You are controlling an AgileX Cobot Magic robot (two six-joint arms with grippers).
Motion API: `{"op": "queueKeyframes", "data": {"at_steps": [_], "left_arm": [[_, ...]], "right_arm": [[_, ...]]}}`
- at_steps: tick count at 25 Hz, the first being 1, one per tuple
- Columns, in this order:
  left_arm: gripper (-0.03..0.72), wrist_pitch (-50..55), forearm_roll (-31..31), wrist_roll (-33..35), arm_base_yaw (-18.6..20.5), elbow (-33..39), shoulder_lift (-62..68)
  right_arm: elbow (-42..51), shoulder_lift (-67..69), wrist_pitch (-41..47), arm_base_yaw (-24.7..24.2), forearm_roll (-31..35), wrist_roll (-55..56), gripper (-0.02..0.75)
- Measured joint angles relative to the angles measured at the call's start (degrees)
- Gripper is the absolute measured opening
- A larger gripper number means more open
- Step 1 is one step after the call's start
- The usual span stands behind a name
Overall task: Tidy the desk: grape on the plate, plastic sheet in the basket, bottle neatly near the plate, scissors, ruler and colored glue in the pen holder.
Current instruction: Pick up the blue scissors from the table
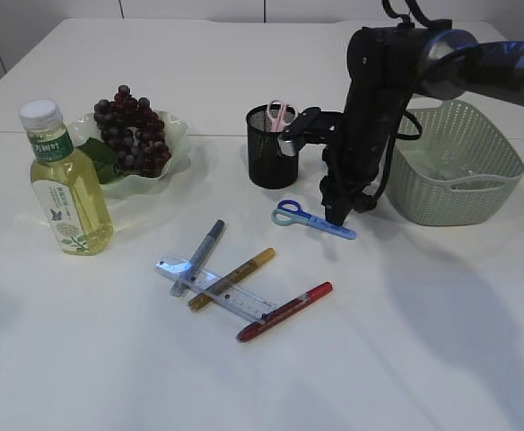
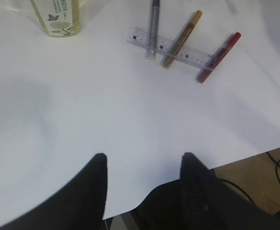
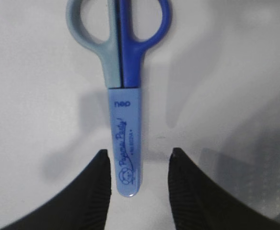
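Blue scissors (image 1: 313, 218) (image 3: 125, 115) in a blue sheath lie on the white table right of the black mesh pen holder (image 1: 270, 153). My right gripper (image 1: 337, 214) (image 3: 137, 154) hangs open just over them, a finger on each side of the sheath tip. Grapes (image 1: 133, 131) rest on the pale green plate (image 1: 174, 135), and the bottle (image 1: 68, 180) (image 2: 58, 17) stands left of it. The clear ruler (image 1: 244, 301) (image 2: 190, 53) lies over silver (image 1: 199, 256), gold (image 1: 233, 278) and red (image 1: 284, 312) glue pens. My left gripper (image 2: 144, 155) is open and empty over the table's front edge.
Pink scissors (image 1: 277, 113) stand in the pen holder. The green basket (image 1: 477, 193) sits at the right behind my right arm, with something glossy and clear faintly showing inside. Beyond the table's near edge, floor and a cable (image 2: 279, 177) show.
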Motion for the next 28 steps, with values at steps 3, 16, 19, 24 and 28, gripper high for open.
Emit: {"op": "queueKeyframes", "data": {"at_steps": [3, 16, 19, 24, 28], "left_arm": [[0.362, 0.00, 0.00, 0.00, 0.00, 0.00, 0.00], [0.362, 0.00, 0.00, 0.00, 0.00, 0.00, 0.00], [0.362, 0.00, 0.00, 0.00, 0.00, 0.00, 0.00], [0.362, 0.00, 0.00, 0.00, 0.00, 0.00, 0.00], [0.362, 0.00, 0.00, 0.00, 0.00, 0.00, 0.00]], "right_arm": [[0.00, 0.00, 0.00, 0.60, 0.00, -0.14, 0.332], [0.00, 0.02, 0.00, 1.18, -0.53, -0.14, 0.332], [0.13, 0.02, 0.00, 1.18, -0.53, -0.14, 0.332], [1.08, 0.27, 0.09, 1.18, -0.96, -0.14, 0.332], [1.08, 0.49, 0.09, 1.18, -1.08, -0.22, 0.332]]}}
